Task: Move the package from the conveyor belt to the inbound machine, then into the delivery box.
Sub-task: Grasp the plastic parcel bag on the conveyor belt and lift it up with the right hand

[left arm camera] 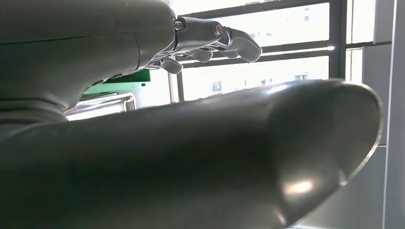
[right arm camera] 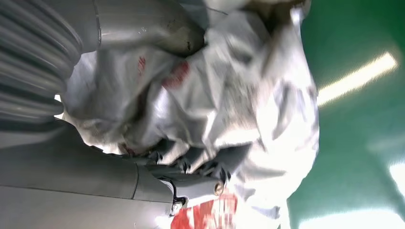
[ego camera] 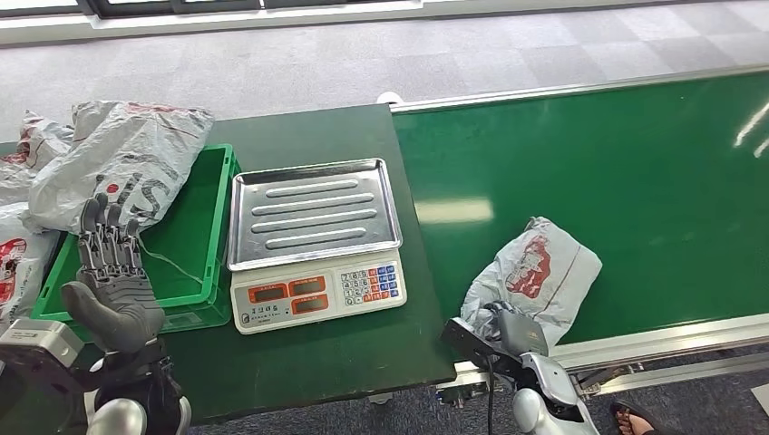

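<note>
Beyond my table [ego camera: 308,362] lies a grey carpeted floor [ego camera: 363,63] laid in large squares. Along its far edge runs a bright strip under a window frame [ego camera: 181,7]. From my left wrist I see tall windows [left arm camera: 258,78] with dark frames, blown out white by daylight.

Grey package [ego camera: 535,272] with red print; green conveyor belt [ego camera: 635,163]
</note>
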Controlling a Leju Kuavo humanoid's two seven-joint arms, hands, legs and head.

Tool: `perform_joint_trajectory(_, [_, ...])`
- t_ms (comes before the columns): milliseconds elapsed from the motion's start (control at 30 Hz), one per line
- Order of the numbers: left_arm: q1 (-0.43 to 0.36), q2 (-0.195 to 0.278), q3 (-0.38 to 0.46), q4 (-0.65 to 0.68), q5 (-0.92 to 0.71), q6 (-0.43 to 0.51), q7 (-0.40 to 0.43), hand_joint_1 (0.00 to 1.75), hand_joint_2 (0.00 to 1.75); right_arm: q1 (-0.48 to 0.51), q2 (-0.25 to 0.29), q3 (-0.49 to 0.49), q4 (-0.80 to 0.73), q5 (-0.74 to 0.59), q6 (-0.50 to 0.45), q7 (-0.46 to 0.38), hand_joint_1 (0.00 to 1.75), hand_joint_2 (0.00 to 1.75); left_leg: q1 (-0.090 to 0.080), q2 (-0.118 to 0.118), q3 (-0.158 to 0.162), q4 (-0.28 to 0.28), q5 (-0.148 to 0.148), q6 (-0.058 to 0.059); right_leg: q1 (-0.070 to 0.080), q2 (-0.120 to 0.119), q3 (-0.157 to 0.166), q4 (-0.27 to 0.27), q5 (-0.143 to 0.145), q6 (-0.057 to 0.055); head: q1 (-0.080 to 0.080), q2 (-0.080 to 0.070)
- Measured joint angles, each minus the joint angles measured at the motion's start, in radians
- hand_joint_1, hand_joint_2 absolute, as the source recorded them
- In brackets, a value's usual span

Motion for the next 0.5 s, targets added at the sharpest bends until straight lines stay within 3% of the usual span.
perform_joint_trajectory(500, [0.024, 0.000, 0.001, -0.014, -0.002, 0.000, -0.025, 0.00, 0.00, 0.041, 0.005, -0.013, -0.122, 0.079, -0.085, 0.006, 1.75, 1.75, 0.000, 0.000, -0.001, 0.000, 0.000, 0.000, 0.000, 0.000, -0.002, 0.000, 0.000, 0.000, 0.000, 0.000])
